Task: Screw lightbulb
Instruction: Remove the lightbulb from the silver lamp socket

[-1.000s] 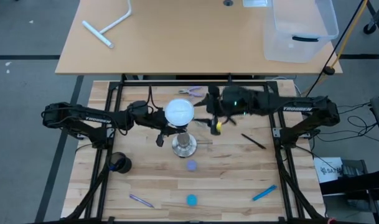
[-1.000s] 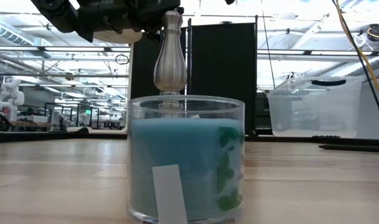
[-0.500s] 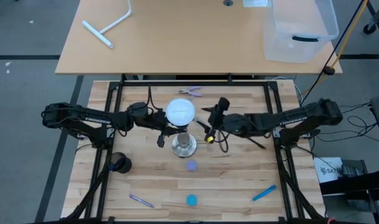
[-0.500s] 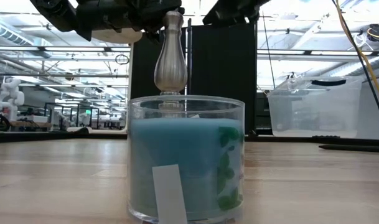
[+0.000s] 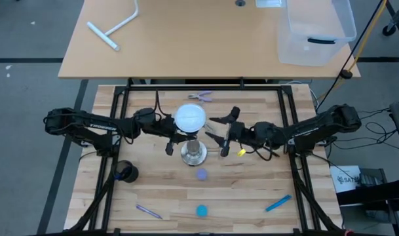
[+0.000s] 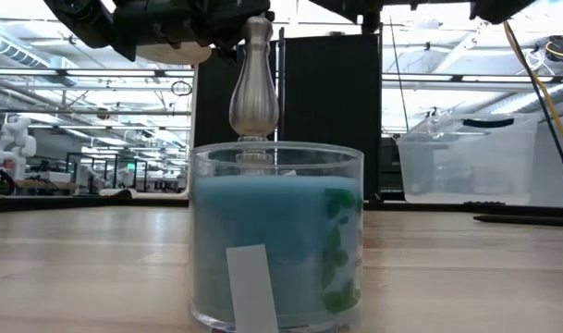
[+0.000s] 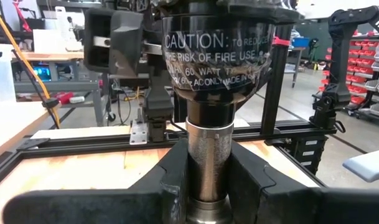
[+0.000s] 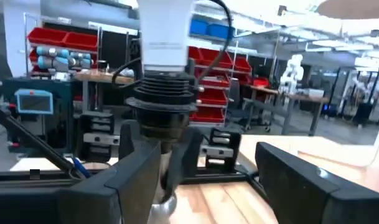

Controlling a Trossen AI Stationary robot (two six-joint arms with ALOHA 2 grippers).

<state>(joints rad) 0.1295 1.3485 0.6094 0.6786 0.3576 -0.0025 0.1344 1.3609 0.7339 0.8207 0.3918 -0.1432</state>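
High view showed, from left to right, the left gripper (image 5: 175, 137) clamped on the post of the silvery socket stand (image 5: 193, 153), the white lightbulb (image 5: 189, 118) sitting upright in the stand's black socket (image 8: 165, 112), and the right gripper (image 5: 220, 131) just to the bulb's right, its fingers standing apart and holding nothing. In the left wrist view the two dark fingers (image 7: 177, 171) pressed either side of the metal post below the black socket cup. The bulb's long axis ran vertical, straight up from the socket, so any turning had to go around that upright line. The bulb lay to the left of the right gripper, near but apart from it, and that free arm seemed the one placed to close on the globe while the left steadied the stand.
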